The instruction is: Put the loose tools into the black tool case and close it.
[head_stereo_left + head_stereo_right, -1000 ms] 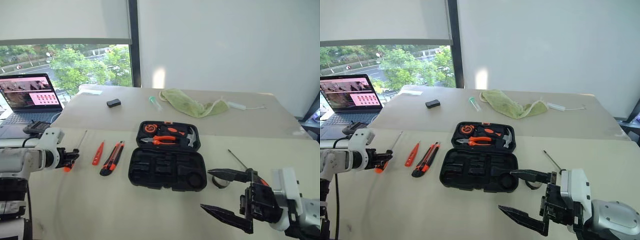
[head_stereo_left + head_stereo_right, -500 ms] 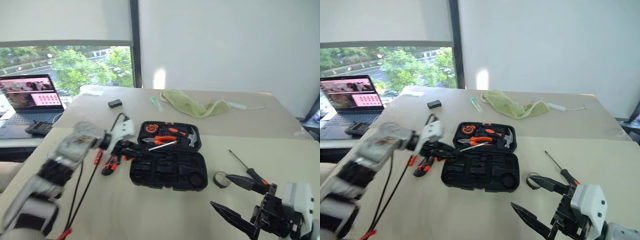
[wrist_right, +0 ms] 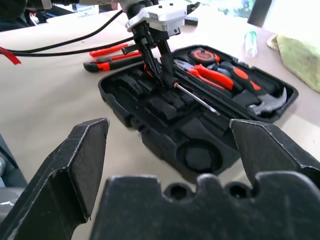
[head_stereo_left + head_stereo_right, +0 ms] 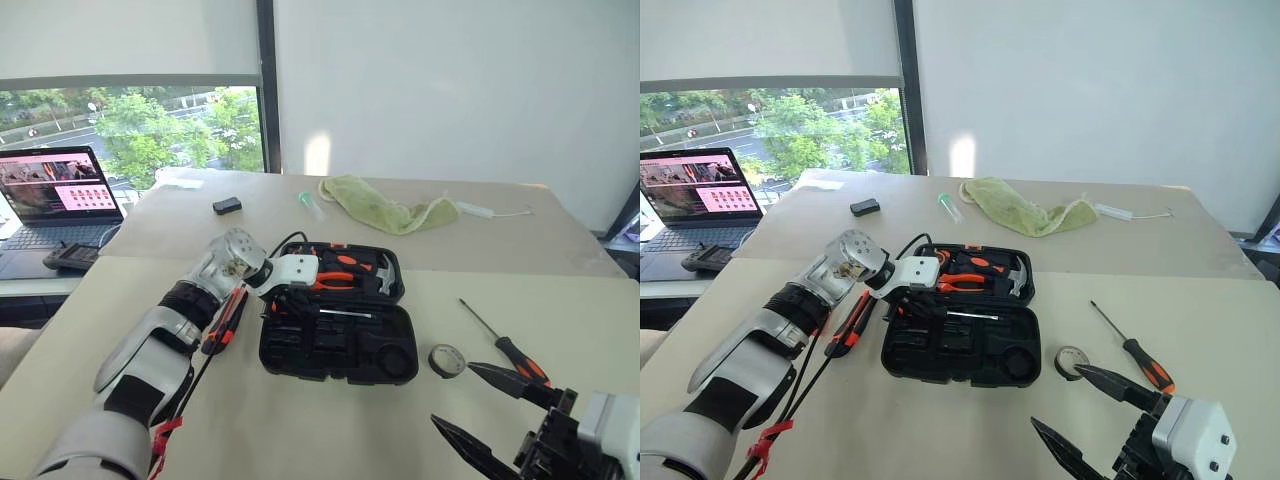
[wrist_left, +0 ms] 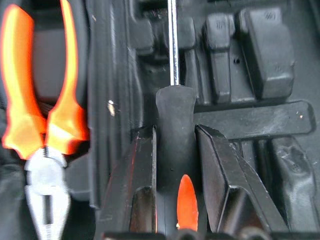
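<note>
Black tool case [image 4: 335, 335]: open flat on the beige table [image 4: 300, 430], lid half toward the window, tray half nearer the robot; the landmark for every entry below.

Left gripper [image 3: 157, 67]: over the case's tray half, near its left end; fingers [image 5: 142, 175] closed on the black-and-orange handle of a long thin screwdriver [image 5: 175, 130]; the steel shaft lies across the moulded slots, pointing toward the case's right end.

Orange-handled pliers [image 4: 335, 282] and small hammer [image 4: 383, 275]: seated in the lid half.

Utility knife [image 4: 226, 318]: on the table just left of the case; red pen-like screwdriver [image 3: 110, 49] beside the knife, farther from the case.

Black tape roll [image 4: 446, 359]: flat on the table just right of the case.

Second screwdriver [image 4: 505, 343]: right of the case, beyond the tape roll, lying at a slant.

Right gripper [image 4: 495, 420]: near-right of the case, low over the table; jaws spread wide, nothing between them.

Green cloth [image 4: 385, 210], small black box [image 4: 227, 206]: on the table behind the case; laptop [image 4: 50, 195]: far left of it.
</note>
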Robot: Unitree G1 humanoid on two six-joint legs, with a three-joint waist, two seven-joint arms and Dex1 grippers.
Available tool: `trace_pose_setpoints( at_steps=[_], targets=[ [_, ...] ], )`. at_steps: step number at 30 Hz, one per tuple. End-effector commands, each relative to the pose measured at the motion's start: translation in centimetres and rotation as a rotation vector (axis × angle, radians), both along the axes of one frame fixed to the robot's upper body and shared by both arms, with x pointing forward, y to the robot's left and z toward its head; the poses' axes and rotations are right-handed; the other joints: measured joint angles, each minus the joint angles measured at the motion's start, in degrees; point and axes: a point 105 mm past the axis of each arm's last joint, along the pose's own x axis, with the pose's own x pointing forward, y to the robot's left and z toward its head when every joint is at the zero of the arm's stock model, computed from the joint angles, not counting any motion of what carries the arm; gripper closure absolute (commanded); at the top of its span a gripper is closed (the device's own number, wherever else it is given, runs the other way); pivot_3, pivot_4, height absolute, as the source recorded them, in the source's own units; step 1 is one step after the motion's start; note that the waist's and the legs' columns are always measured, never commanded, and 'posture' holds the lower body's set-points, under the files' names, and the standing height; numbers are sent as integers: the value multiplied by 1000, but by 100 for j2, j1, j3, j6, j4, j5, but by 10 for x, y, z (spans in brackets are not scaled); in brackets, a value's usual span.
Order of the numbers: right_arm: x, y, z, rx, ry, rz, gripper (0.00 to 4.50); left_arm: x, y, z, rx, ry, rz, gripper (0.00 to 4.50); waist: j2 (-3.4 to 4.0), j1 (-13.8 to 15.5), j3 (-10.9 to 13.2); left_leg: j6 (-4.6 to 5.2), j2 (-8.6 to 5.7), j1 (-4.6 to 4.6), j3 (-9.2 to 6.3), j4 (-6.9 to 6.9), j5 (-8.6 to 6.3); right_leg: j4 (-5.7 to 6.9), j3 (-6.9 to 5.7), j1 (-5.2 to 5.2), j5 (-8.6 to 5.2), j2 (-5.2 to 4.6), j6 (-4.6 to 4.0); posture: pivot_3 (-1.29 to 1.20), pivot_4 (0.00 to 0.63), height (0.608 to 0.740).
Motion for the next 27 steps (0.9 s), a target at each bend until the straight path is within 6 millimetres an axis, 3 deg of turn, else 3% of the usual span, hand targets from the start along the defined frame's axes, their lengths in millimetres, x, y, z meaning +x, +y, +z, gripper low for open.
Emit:
trace_pose_setpoints(
  at_steps=[1,14,16,22,24,27],
  targets=[
    [-7,-2,8,-41,-38,1,0,7,-4,9,15,-53,3,3768,0,18,0,1,1,-1,0,2,-1,0,1,0,0,-1,0,0,150,740],
    [-2,-7,15,-60,-61,12,0,12,-11,9,-16,-49,51,3768,0,65,0,6,4,-3,-4,37,-4,14,0,5,14,-3,6,0,150,740],
    [-2,-7,16,-62,-61,14,0,13,-11,11,-36,-57,57,2770,0,71,0,6,4,-6,-5,41,-4,14,0,4,14,-3,5,0,150,740],
    [-3,-6,16,-61,-58,16,0,2,-12,39,-183,-25,27,905,0,63,0,7,5,-25,-12,54,-5,16,-7,-5,17,-3,7,0,150,740],
    [-3,-6,16,-58,-59,14,0,-4,-8,53,-265,6,40,905,1,48,0,7,6,-29,-15,55,-5,16,-7,-8,17,-3,6,0,150,740],
    [-2,-5,16,-55,-60,15,0,-9,-4,66,-386,14,85,1600,3,39,-1,7,7,-29,-16,55,-5,16,-7,-9,16,-3,6,0,150,740]
  ],
)
